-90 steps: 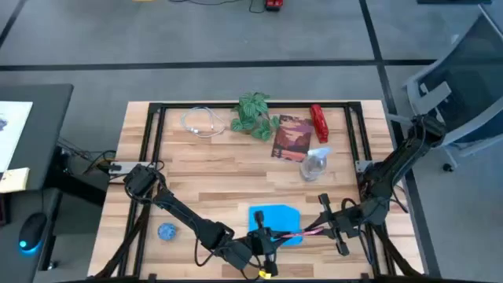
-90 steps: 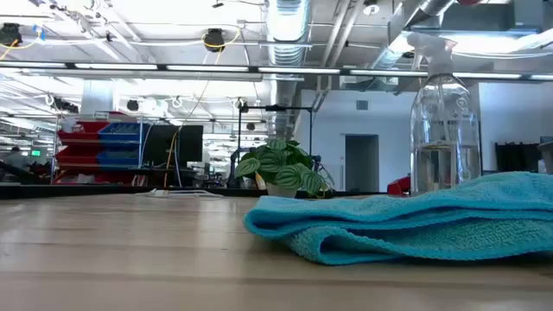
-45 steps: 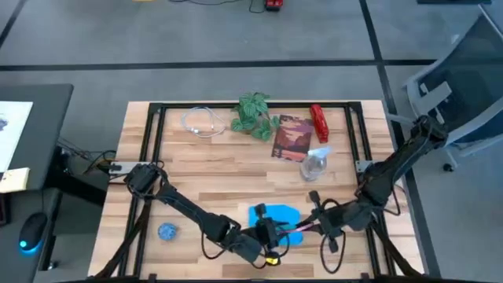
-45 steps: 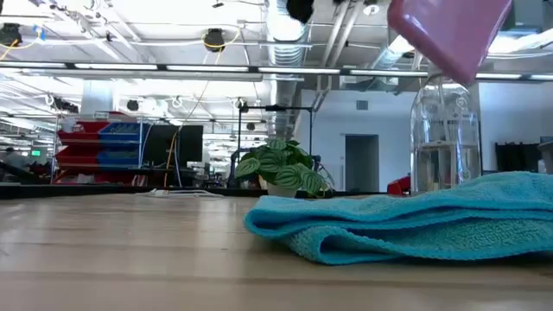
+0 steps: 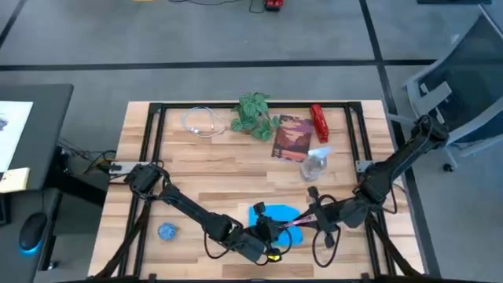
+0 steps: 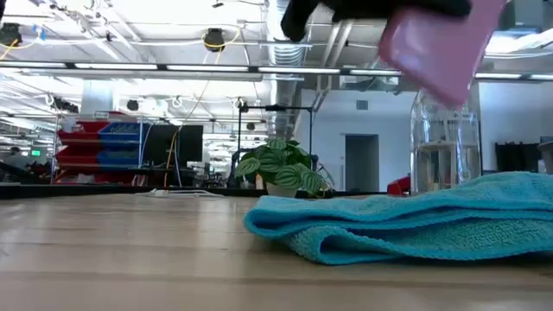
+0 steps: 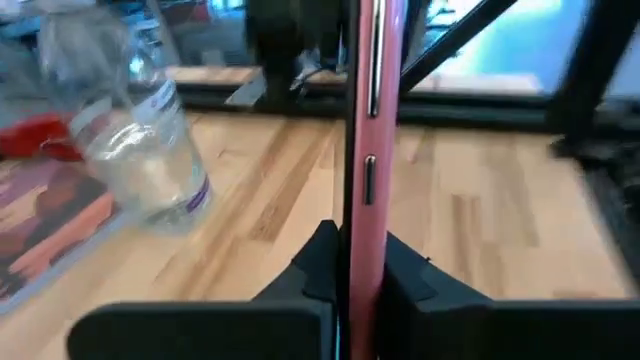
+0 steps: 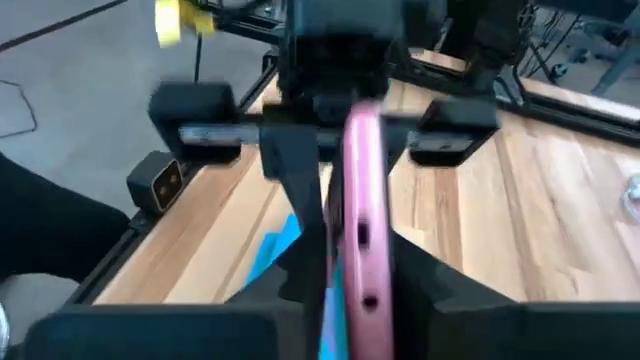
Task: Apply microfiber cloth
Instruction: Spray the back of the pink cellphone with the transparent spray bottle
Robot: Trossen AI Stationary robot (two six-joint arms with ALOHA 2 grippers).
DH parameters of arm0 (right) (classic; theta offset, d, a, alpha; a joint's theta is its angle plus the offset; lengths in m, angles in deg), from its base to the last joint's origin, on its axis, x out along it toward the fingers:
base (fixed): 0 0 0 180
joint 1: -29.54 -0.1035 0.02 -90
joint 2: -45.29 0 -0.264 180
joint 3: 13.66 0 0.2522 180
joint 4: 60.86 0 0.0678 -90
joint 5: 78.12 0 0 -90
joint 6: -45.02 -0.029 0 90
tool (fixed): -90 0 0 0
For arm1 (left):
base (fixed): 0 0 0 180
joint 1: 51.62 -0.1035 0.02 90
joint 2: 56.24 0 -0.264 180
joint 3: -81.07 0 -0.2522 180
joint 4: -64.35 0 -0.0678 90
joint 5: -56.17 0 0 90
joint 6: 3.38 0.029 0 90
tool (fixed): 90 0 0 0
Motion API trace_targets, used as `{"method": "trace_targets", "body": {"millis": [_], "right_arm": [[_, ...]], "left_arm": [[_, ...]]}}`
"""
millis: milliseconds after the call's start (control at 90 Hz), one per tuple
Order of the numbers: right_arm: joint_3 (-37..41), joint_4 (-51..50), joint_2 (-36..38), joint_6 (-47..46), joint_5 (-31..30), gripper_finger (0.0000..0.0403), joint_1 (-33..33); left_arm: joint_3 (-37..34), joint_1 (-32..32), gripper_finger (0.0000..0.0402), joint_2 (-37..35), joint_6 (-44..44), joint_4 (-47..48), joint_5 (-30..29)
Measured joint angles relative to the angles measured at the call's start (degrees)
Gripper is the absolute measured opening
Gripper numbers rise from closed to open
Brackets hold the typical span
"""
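The microfiber cloth lay folded on the tabletop, seemingly not yet applied, while the left hand and right hand both clasped the pink-cased phone just above it.

My left gripper and my right gripper meet from opposite sides on the phone, held edge-up between them above the table. The microfiber cloth lies directly beneath us. Beyond us stands the spray bottle, the book behind it. The ball lies well off to my left gripper's outer side.
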Motion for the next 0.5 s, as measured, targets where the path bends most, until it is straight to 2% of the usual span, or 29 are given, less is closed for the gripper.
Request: {"method": "trace_targets", "body": {"millis": [200, 344, 500], "right_arm": [[-8.02, -23.41, 4.32, -6.39, -0.55, 0.0165, -0.23], [-11.50, -40.29, 7.27, -20.04, -0.39, 0.0220, -0.22], [-12.42, -53.91, 9.58, -29.46, 2.13, 0.0262, -0.60]], "left_arm": [[-0.11, 1.08, 0.0003, 5.13, -4.39, -6.04, -1.15], [-0.11, 1.96, 0.0002, 6.29, -3.08, -10.11, -1.56], [-0.11, 1.89, 0.0002, 6.15, -1.78, -9.93, -3.95]]}}
